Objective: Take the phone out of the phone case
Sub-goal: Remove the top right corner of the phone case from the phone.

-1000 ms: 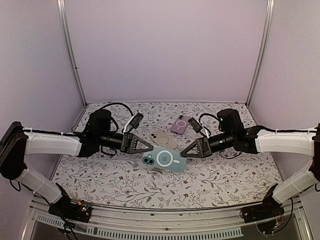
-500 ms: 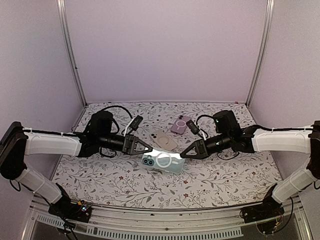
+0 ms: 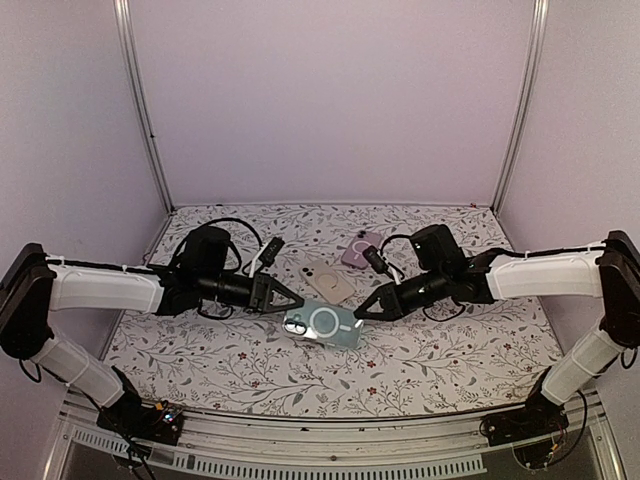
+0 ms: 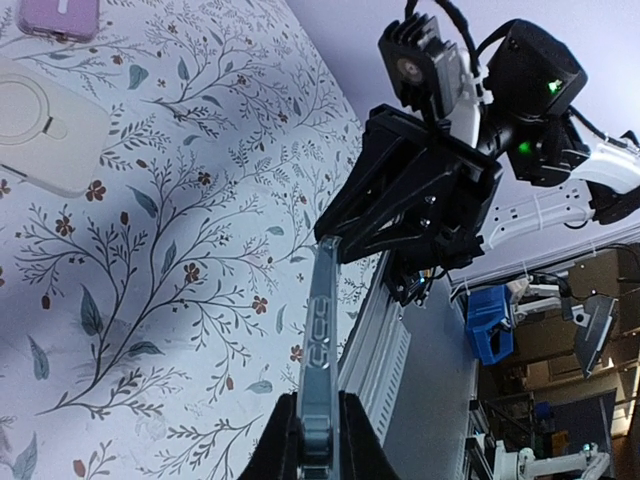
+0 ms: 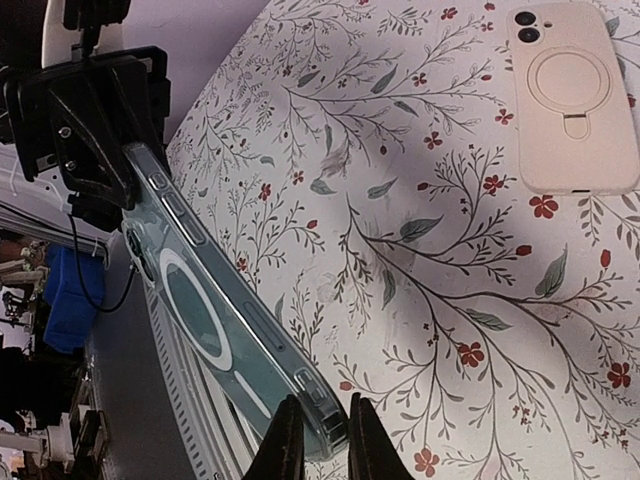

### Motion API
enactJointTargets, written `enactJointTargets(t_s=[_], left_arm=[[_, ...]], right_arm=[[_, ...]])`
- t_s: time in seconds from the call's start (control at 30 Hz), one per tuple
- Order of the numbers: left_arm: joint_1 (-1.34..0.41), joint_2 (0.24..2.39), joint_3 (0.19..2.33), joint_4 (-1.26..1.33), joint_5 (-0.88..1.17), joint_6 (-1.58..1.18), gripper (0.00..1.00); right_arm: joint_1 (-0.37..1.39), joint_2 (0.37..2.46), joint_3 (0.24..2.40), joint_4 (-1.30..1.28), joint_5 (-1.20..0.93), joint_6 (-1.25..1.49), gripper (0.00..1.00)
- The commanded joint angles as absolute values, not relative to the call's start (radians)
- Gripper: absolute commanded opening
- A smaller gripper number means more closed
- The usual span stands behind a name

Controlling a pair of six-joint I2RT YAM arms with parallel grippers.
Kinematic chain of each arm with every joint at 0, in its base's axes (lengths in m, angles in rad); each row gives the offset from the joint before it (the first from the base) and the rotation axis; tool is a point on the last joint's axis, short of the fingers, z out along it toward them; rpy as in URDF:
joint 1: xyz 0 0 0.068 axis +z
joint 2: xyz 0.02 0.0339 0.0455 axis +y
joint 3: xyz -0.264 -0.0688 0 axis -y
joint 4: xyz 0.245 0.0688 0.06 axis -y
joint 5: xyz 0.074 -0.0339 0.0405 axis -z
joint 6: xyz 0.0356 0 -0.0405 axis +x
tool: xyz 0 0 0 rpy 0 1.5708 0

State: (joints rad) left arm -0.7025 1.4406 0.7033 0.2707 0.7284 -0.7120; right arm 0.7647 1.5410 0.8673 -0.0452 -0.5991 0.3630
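Between left pincer [image 3: 299, 300] and right pincer [image 3: 359, 313], both clamped on it, hangs the cased phone [image 3: 325, 325].

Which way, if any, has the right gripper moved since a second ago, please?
Yes: the right gripper moved leftward, toward the left gripper.

The phone case [image 3: 322, 324], teal with a white ring on its back, is between the two grippers, with the camera end to the left. The left gripper [image 3: 293, 303] meets its left end and the right gripper [image 3: 362, 312] meets its right end (how tight each pinch is cannot be seen here). Behind it on the flowered table [image 3: 200, 360] lie a beige case [image 3: 327, 280] and, further back, a pink case [image 3: 360, 249], apart from each other.
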Motion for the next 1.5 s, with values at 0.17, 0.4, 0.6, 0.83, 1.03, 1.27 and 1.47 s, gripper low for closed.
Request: enactJointTargets(t_s=[0.17, 0.4, 0.6, 0.83, 1.03, 1.27, 1.47], left_arm=[[-0.722, 1.436, 0.72, 0.295, 0.662, -0.712, 0.0], [-0.723, 1.434, 0.719, 0.277, 0.648, -0.706, 0.0], [-0.723, 1.421, 0.731, 0.239, 0.639, -0.686, 0.0], [-0.735, 1.371, 0.848, 0.043, 0.617, -0.49, 0.0], [-0.807, 1.294, 0.944, -0.065, 0.442, -0.151, 0.0], [-0.943, 1.178, 0.85, 0.108, 0.288, 0.361, 0.0], [-1.018, 1.131, 0.766, 0.179, 0.257, 0.727, 0.0]], right_arm=[[0.797, 1.623, 0.914, -0.104, -0.498, 0.377, 0.0], [0.801, 1.643, 0.923, -0.105, -0.488, 0.376, 0.0], [0.801, 1.616, 0.934, -0.107, -0.5, 0.354, 0.13], [0.796, 1.496, 0.951, -0.155, -0.515, 0.239, 0.69], [0.757, 1.356, 0.971, -0.265, -0.419, 0.273, 0.79], [0.645, 1.232, 0.955, -0.332, -0.442, 0.389, 0.94], [0.478, 1.192, 0.928, -0.328, -0.713, 0.529, 0.96]])
